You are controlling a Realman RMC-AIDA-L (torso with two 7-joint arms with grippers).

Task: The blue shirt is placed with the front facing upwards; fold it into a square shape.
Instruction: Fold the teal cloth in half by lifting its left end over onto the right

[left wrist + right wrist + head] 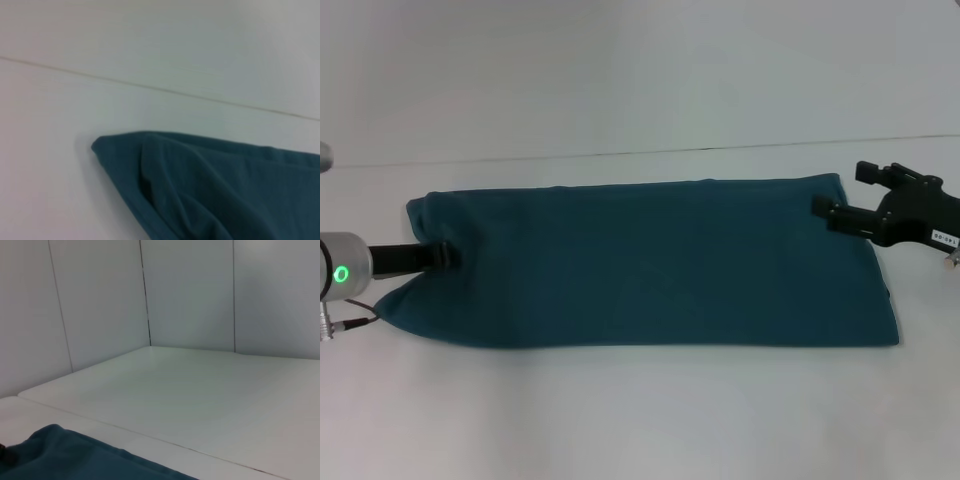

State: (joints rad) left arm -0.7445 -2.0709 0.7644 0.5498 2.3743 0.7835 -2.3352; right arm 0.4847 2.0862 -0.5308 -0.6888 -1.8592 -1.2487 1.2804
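We see the blue shirt (pixel 650 265) lying flat on the white desk (pixel 640 420) as a long horizontal band, already folded lengthwise, no lettering showing on the upper face. It spans most of the desk's width in the head view, far edge just this side of the seam line that runs across the desk.

Left gripper (pixel 448 256) is at the shirt's left end, black tip dug into the cloth where it bunches up between the two corners there. We can't tell how its jaws stand: the tip is buried in the fabric. The silver wrist with a green ring light sits just off the shirt's edge.

Left wrist view shows one pointed corner of the shirt (pixel 210 190) resting on the desk, with a soft crease rising behind it (no fingers visible in that picture).

Right gripper (pixel 840 195) is at the shirt's far right corner, at the top edge of the band. Its jaws stand apart, one finger up clear of the cloth, the other at the corner's edge; we can't tell whether it touches.

Right wrist view catches a bit of shirt (pixel 75 455) low in the picture, then bare desk and white wall panels (pixel 190 295) behind
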